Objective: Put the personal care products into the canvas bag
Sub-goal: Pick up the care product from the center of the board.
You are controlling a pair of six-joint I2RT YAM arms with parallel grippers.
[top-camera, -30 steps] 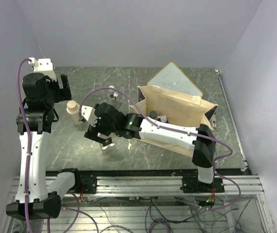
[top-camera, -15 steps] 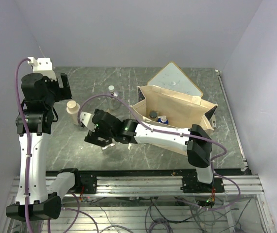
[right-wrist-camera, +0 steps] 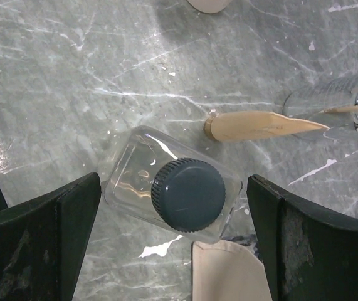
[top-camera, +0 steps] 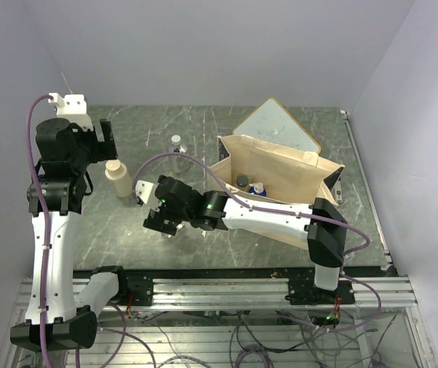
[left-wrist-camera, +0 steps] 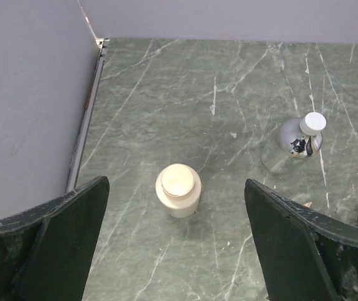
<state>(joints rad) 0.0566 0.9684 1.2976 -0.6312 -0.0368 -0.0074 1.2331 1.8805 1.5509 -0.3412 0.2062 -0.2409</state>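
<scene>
**Desk** (top-camera: pixel 226 249): flat, polished, green-grey stone pattern with white veins.

**Right gripper** (top-camera: pixel 159 222): jaws spread wide, one on either side of a clear bottle with black cap (right-wrist-camera: pixel 177 193), which stands cap up. The bottle body is squarish with rounded corners, and the cap is round with a ribbed edge. Neither jaw touches it.

**Tan tube** (right-wrist-camera: pixel 260 125): stands upright just beyond that bottle, apart from it, tapering to a thin flat end.

**Left gripper** (top-camera: pixel 105 140): jaws wide and holding nothing, raised above a cream cylinder (left-wrist-camera: pixel 178 189). The cylinder is matte and upright, with bare desk all round it. The left rail (left-wrist-camera: pixel 86 125) runs near it.

**Clear bottle with silver cap** (left-wrist-camera: pixel 294 143): rounded and glossy, well apart from the cylinder on the bag side.

**Canvas bag** (top-camera: pixel 280 165): cream fabric, boxy, mouth open, to the right of the loose products. A dark-capped container (top-camera: pixel 242 181) and a blue-capped container (top-camera: pixel 258 187) sit inside.
</scene>
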